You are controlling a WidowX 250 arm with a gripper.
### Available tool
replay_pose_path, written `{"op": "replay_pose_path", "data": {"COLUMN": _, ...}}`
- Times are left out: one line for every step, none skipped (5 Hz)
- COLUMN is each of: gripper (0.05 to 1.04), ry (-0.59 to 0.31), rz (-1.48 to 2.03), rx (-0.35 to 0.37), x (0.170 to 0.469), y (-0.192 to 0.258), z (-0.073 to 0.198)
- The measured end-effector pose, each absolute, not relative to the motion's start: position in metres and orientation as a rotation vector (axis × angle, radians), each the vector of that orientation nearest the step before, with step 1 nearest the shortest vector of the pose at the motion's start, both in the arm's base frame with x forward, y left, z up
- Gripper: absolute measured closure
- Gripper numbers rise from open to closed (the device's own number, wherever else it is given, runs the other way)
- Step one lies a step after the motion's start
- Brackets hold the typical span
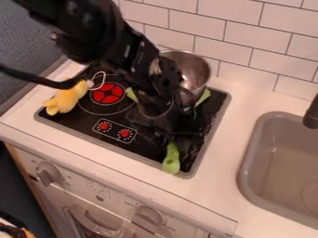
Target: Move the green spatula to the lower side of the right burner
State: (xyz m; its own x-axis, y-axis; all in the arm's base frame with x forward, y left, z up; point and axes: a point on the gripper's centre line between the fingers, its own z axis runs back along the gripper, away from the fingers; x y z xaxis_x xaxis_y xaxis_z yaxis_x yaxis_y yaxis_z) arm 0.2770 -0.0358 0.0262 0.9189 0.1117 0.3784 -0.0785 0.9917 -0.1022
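Note:
The gripper (171,132) hangs down over the right half of the black stovetop (142,151), near its middle. Just below it, toward the stove's front right corner, lies a green object (171,159) that looks like part of the spatula; its upper end runs under the dark gripper. Whether the gripper touches it I cannot tell. The arm and gripper hide most of the right burner. Behind the gripper a silver pot (189,69) stands at the back right, with green bits showing on both sides of the arm.
A yellow plush toy (65,98) lies on the stove's left edge, beside the red left burner (107,93). A grey sink (248,162) with a dark faucet (312,114) is on the right. Tiled wall (251,51) stands behind.

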Motion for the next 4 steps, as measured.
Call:
{"op": "replay_pose_path", "data": {"gripper": 0.433, "ry": -0.377, "rz": 0.109, "rx": -0.079, "x": 0.282, "y": -0.035, "z": 0.018}}
{"op": "replay_pose_path", "data": {"gripper": 0.144, "ry": -0.35, "rz": 0.113, "rx": -0.077, "x": 0.285, "y": -0.036, "z": 0.019}}
{"op": "replay_pose_path", "data": {"gripper": 0.075, "ry": -0.332, "rz": 0.097, "rx": -0.074, "x": 0.283, "y": -0.036, "z": 0.019}}
{"op": "replay_pose_path", "data": {"gripper": 0.081, "ry": -0.358, "rz": 0.101, "rx": -0.077, "x": 0.284, "y": -0.034, "z": 0.031}}
